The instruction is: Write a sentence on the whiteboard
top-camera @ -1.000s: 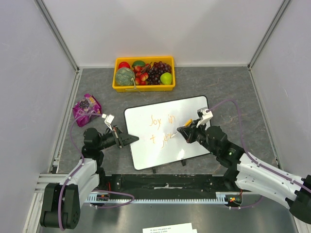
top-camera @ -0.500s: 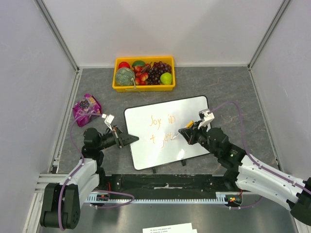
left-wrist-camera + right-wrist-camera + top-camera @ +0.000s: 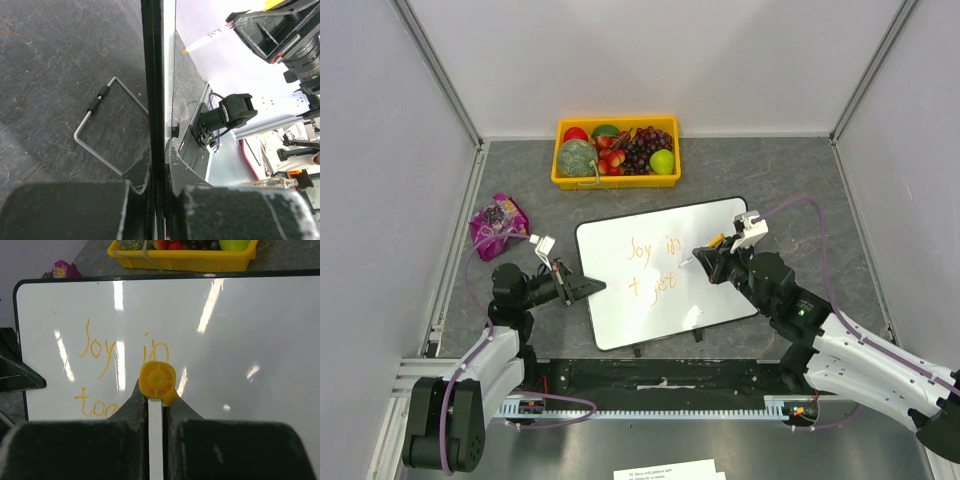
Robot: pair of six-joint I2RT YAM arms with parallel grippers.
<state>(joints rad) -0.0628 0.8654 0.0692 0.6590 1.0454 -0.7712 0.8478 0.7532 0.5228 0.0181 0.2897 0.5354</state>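
Right gripper (image 3: 708,260), jaws clamped on the marker (image 3: 157,381), has pulled up and right off the unfinished second line of lettering (image 3: 655,286), likely repositioning for the next letter. The whiteboard (image 3: 720,225) stands propped up between the arms, left gripper (image 3: 582,287) pinched shut on its left edge.

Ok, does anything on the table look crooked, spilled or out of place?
The large glossy white whiteboard stands askew, rotated against the edges of the grey table, the left gripper shut on its left edge. Nothing looks spilled or damaged.

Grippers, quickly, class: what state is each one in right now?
Left gripper: closed on the whiteboard, at its left edge.
Right gripper: closed on the marker.
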